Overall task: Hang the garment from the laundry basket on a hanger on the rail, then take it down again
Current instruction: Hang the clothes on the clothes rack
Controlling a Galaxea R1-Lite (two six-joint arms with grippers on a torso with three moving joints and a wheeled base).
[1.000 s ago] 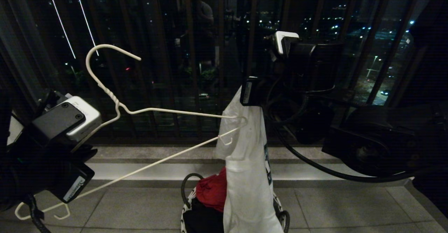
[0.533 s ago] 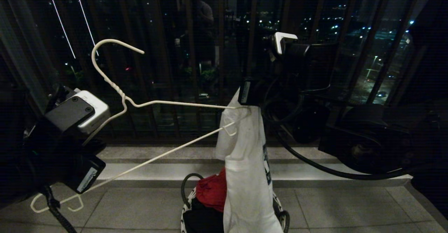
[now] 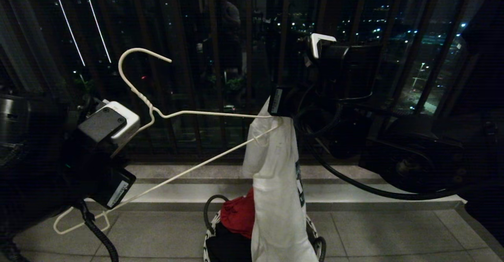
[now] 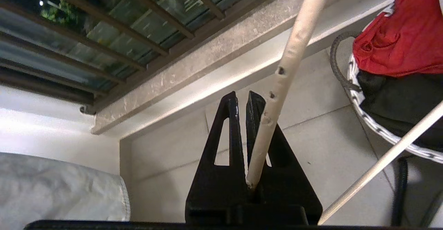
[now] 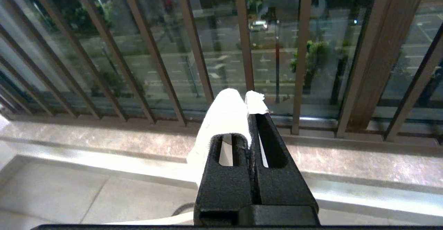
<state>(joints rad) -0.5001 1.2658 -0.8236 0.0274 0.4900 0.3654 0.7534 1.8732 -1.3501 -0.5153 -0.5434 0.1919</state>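
Observation:
The garment [image 3: 277, 191], a white T-shirt, hangs straight down from my right gripper [image 3: 275, 110], which is shut on its top edge high above the laundry basket [image 3: 208, 243]. In the right wrist view the right gripper [image 5: 251, 107] pinches a white fold of the garment [image 5: 221, 119]. My left gripper [image 3: 118, 191], low on the left, is shut on the white wire hanger [image 3: 204, 114]; the hanger's far shoulder end touches the shirt's top. In the left wrist view the left gripper [image 4: 241, 100] has the hanger's wire [image 4: 290, 57] running out of its jaws. The rail is out of view.
A red cloth [image 3: 238, 214] and a black garment [image 3: 228, 248] lie in the basket. The dark railing with vertical bars [image 3: 212, 57] and a stone ledge [image 3: 177, 173] stand right behind. A white sack [image 4: 59, 188] lies on the tiled floor to the left.
My left arm has carried the hanger to the right, and its far shoulder end has pushed further into the top of the shirt. The right gripper and garment have stayed put.

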